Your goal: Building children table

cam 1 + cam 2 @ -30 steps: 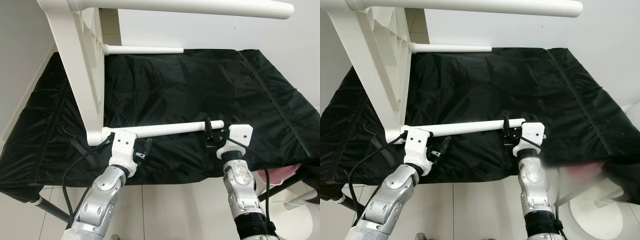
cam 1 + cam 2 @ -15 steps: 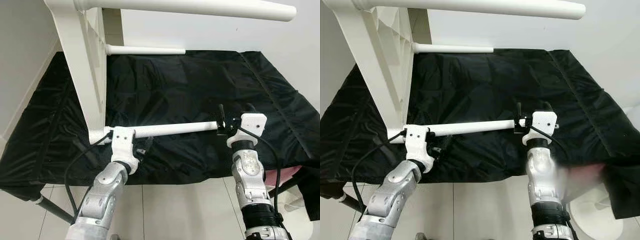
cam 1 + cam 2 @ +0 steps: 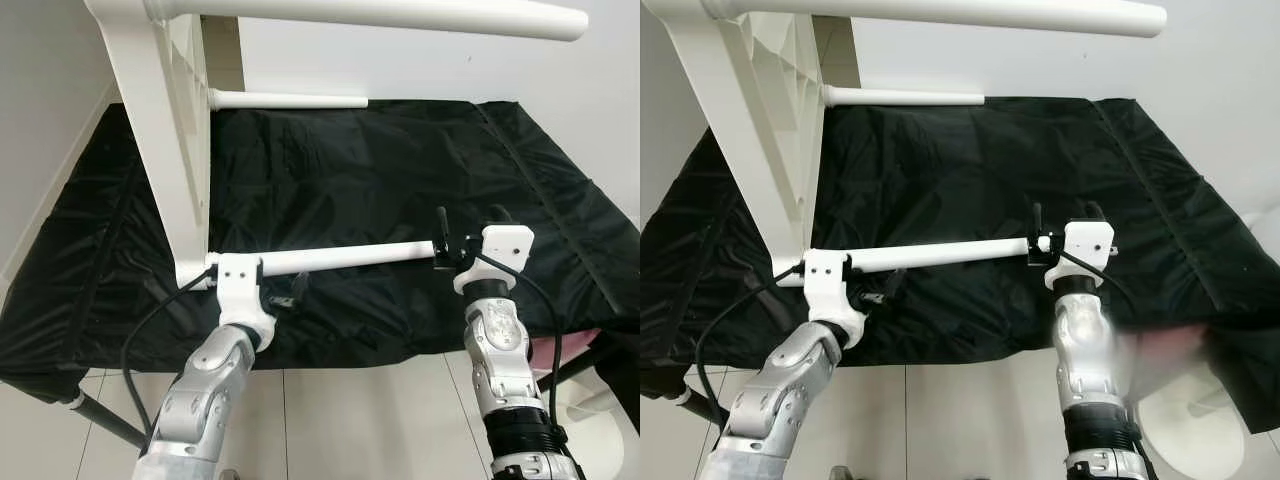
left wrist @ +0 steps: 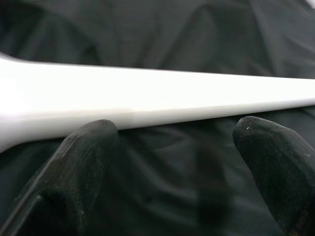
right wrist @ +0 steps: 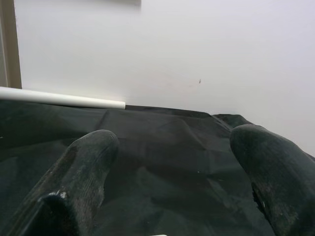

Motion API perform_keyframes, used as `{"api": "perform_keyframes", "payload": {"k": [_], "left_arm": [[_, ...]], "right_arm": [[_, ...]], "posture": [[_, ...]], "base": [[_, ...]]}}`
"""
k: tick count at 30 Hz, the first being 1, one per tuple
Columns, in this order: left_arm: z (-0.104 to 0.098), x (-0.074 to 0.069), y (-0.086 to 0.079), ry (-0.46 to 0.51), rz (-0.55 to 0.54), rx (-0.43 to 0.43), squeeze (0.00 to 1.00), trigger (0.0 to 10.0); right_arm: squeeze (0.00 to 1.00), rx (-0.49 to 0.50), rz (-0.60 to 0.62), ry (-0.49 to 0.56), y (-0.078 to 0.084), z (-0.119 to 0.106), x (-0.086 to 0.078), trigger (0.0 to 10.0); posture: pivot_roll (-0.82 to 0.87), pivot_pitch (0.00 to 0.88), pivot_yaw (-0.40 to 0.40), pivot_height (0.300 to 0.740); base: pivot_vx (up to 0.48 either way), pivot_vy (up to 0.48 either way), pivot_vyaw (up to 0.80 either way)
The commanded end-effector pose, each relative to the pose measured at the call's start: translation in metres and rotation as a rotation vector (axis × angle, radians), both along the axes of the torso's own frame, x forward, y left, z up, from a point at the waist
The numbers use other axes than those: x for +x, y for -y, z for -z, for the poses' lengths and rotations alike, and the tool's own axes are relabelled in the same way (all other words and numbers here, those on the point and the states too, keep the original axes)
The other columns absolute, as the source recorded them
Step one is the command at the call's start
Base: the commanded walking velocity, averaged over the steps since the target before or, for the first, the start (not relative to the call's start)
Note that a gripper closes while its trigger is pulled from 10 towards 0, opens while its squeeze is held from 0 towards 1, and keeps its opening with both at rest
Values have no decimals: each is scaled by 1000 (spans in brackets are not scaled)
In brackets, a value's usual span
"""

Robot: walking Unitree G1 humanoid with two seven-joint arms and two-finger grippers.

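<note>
The tabletop [image 3: 160, 140] stands on edge at the left of the black-covered bench [image 3: 400, 170], with legs sticking out to the right; the near leg [image 3: 340, 257] runs along the bench's near side, its left end seated at the tabletop's lower corner; a far leg [image 3: 290, 100] and a top leg [image 3: 380, 15] are likewise attached; the build looks mostly done, with seating or tightening of the near leg left, as far as I can judge. The left pincer [image 4: 177, 162] sits at the leg's left end, fingers apart just beside it, not clamped; the right pincer [image 3: 452, 245] is at the leg's free right end, fingers apart, gripping nothing.
</note>
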State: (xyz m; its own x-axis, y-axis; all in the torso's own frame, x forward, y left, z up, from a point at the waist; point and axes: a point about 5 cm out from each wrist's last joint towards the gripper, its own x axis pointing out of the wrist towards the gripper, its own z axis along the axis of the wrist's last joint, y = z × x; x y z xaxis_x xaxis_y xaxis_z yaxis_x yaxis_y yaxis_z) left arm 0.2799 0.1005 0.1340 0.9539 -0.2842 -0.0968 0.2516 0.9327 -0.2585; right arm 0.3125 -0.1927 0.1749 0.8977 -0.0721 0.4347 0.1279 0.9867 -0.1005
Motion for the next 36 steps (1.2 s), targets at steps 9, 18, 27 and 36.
{"api": "perform_keyframes", "payload": {"k": [9,18,27,36], "left_arm": [[-12,-11,-5,245,29,267,0,10000],[-22,-4,-15,278,4,238,0,10000],[-29,4,-23,309,13,278,0,10000],[-26,4,-27,319,31,293,0,10000]], "right_arm": [[0,113,-65,-96,-9,26,-10,10000],[0,17,-111,-123,-21,38,-18,10000],[0,28,-131,-83,-32,29,-15,10000],[0,-7,-135,-93,-37,31,-17,10000]], "posture": [[44,78,-23,740],[13,78,89,740],[-46,104,135,740],[-42,134,111,740]], "base": [[0,0,0],[0,0,0],[0,0,0],[0,0,0]]}}
